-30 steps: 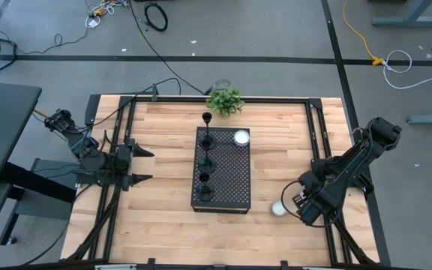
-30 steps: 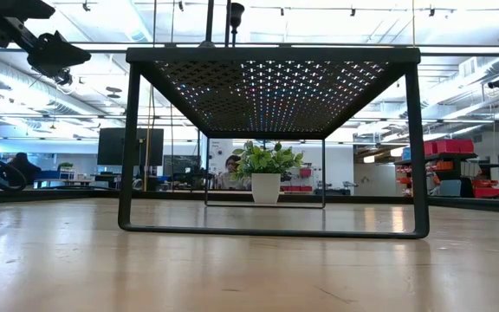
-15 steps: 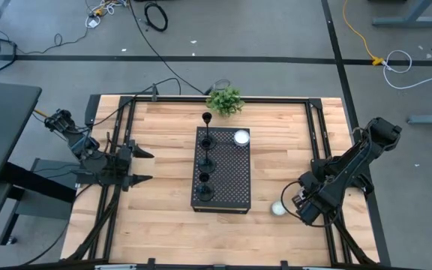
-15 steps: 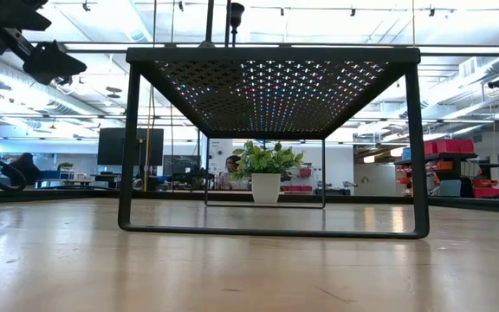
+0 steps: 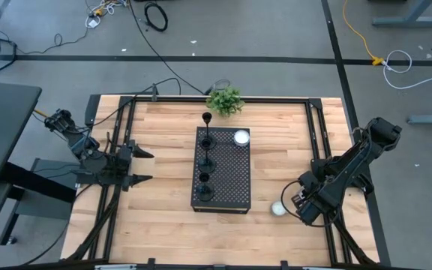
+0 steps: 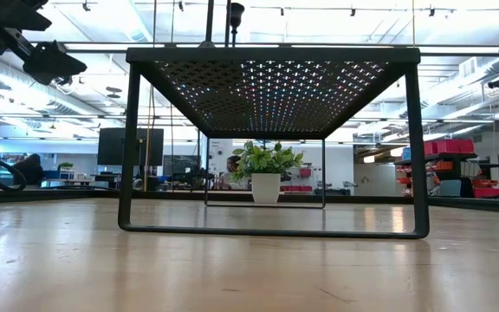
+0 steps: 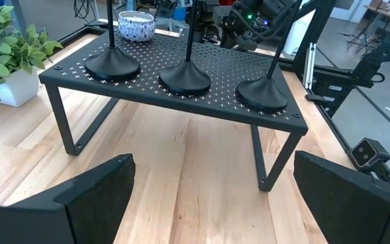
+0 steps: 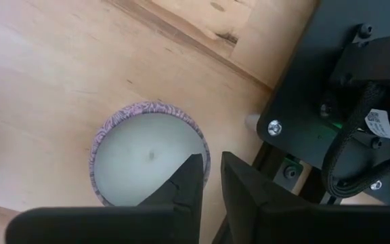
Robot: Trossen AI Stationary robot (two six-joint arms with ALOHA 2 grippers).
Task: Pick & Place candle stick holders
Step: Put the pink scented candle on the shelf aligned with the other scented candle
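Standing on the perforated box [image 5: 222,171], three candle stick holders [image 7: 182,73]; left end effector [image 5: 142,165] open, right end effector [image 8: 210,177] nearly closed, empty.

The stand [image 5: 227,180] is black with a pattern of small holes; three black candle stick holders [image 7: 181,74] sit on it; beside them a white bowl [image 7: 136,26] with dark speckles; beyond the stand, green leaves [image 5: 225,100] in a white pot [image 6: 265,186]; near its corner a white candle [image 8: 147,159] with a purple patterned rim; pale wood table [image 5: 163,217].
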